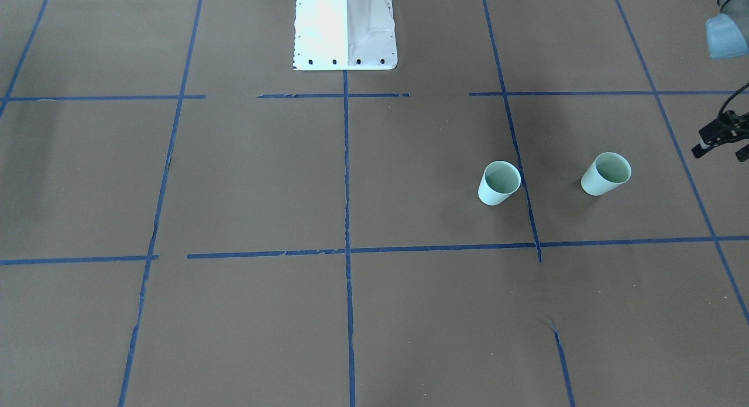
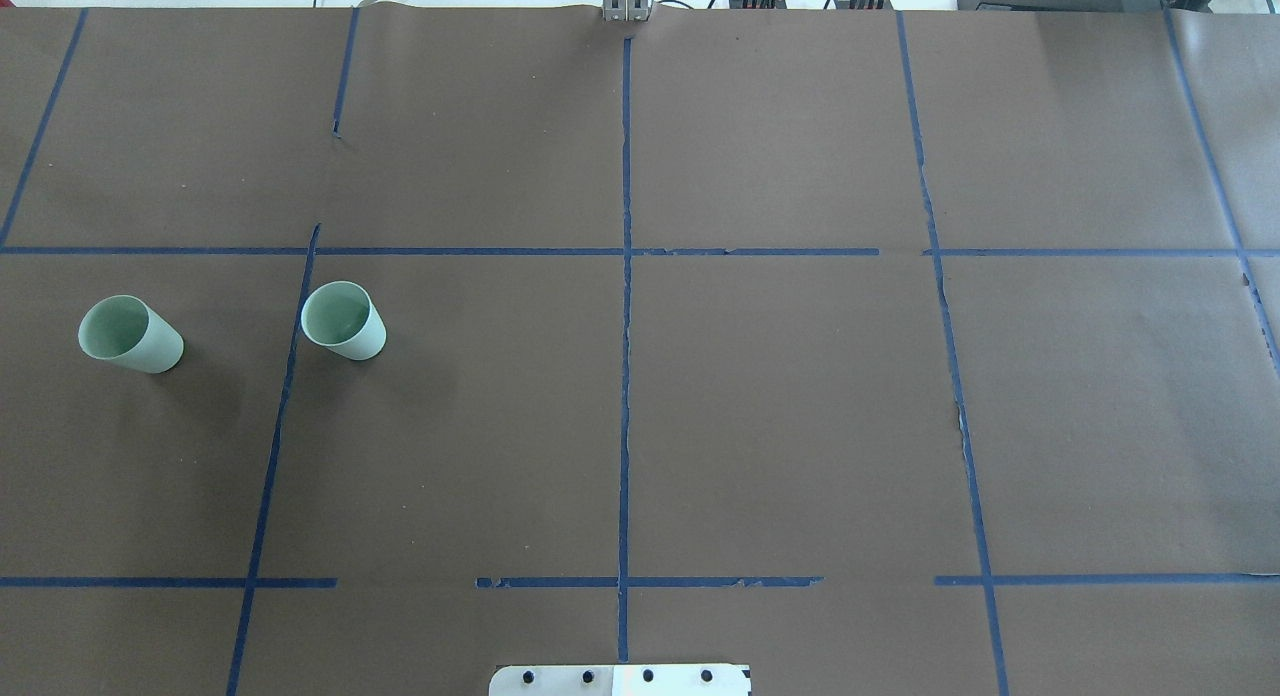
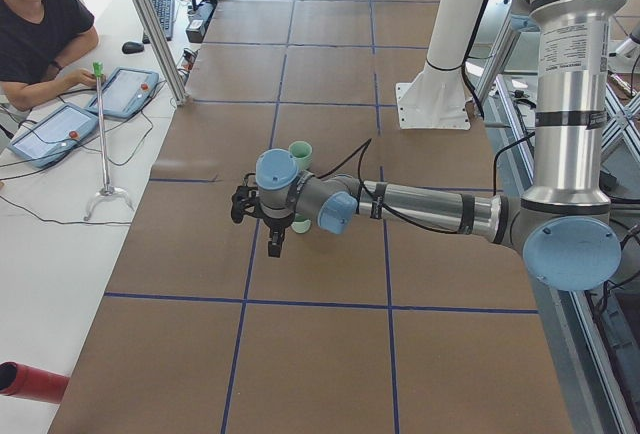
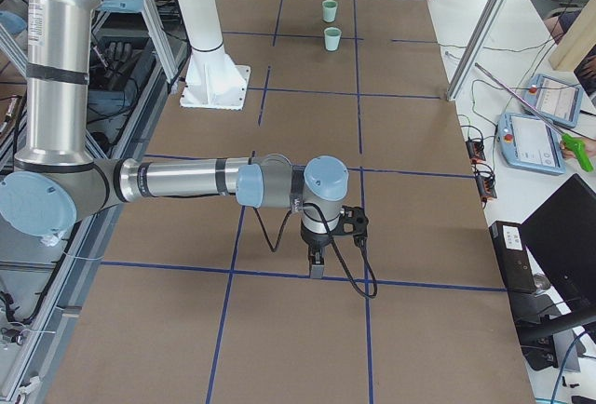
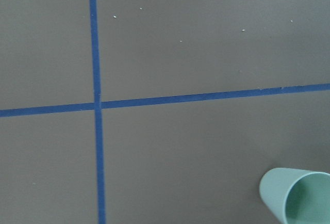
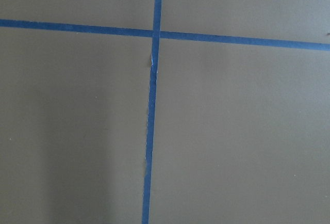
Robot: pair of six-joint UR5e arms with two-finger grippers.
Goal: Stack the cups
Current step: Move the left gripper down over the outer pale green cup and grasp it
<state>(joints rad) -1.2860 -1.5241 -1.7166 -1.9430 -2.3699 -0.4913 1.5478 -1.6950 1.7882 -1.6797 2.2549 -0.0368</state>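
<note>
Two pale mint-green cups stand upright and apart on the brown table, both open and empty. In the overhead view one cup [image 2: 130,333] is near the left edge and the other cup [image 2: 343,320] is to its right. They also show in the front view as one cup [image 1: 605,173] and the other cup [image 1: 499,183]. The left wrist view catches one cup [image 5: 299,195] at its bottom right corner. My left gripper [image 3: 275,244] points down beside the cups, toward the table's left end. My right gripper [image 4: 317,260] points down far from them. Both grippers are open.
The white robot base [image 1: 345,30] stands at the middle of the near edge. Blue tape lines [image 2: 625,326] grid the table. An operator [image 3: 40,24] sits with tablets [image 3: 125,89] at a white side table beyond the far edge. A thin stand [image 3: 105,144] is there too.
</note>
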